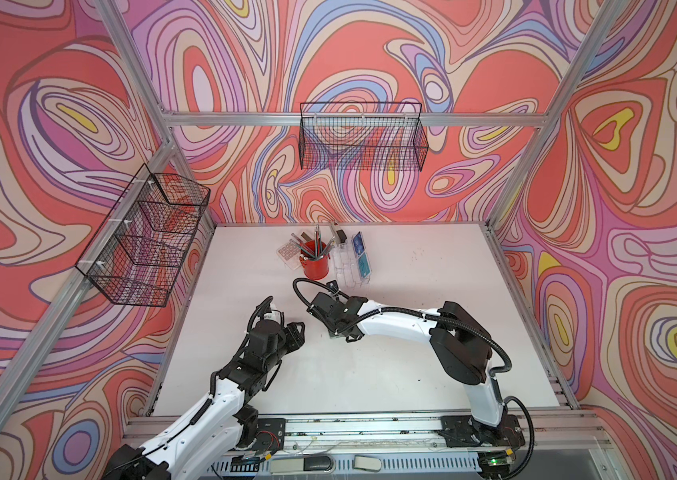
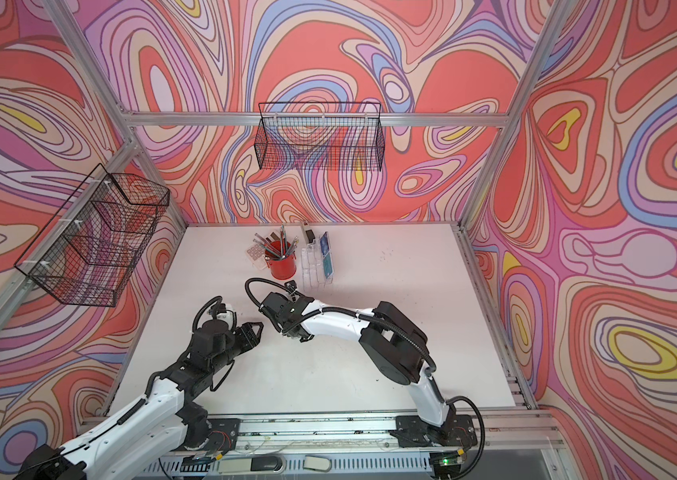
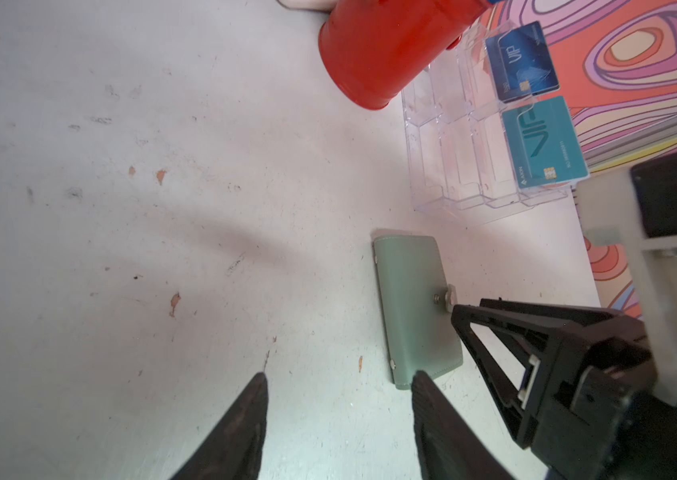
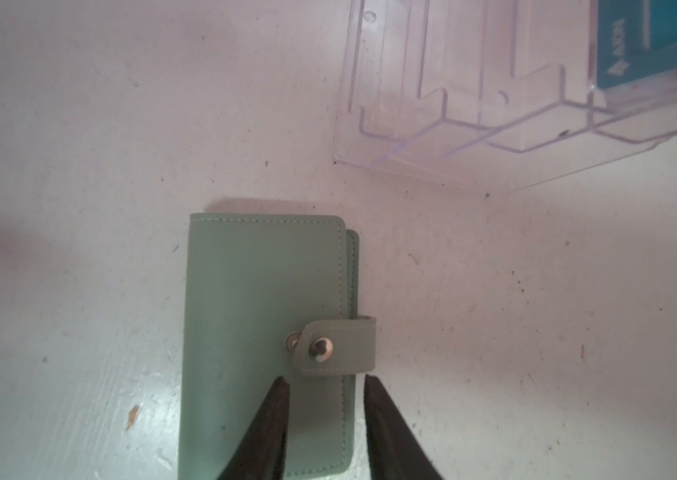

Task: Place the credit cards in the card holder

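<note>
The right gripper (image 4: pixel 325 380) hangs low over the card holder (image 4: pixel 266 291). Its jaws are narrowly apart and straddle the holder's open edge just beside the unsnapped strap (image 4: pixel 339 345); whether they touch it cannot be told. The left gripper (image 3: pixel 339 374) stands wide and empty by the holder's corner. The holder lies closed, flat on the white table (image 4: pixel 79 166). Nearby, a blue credit card (image 3: pixel 522 62) and a teal credit card (image 3: pixel 544 141) stand in a clear acrylic stand (image 3: pixel 449 166), beside a red cup (image 3: pixel 386 50).
</note>
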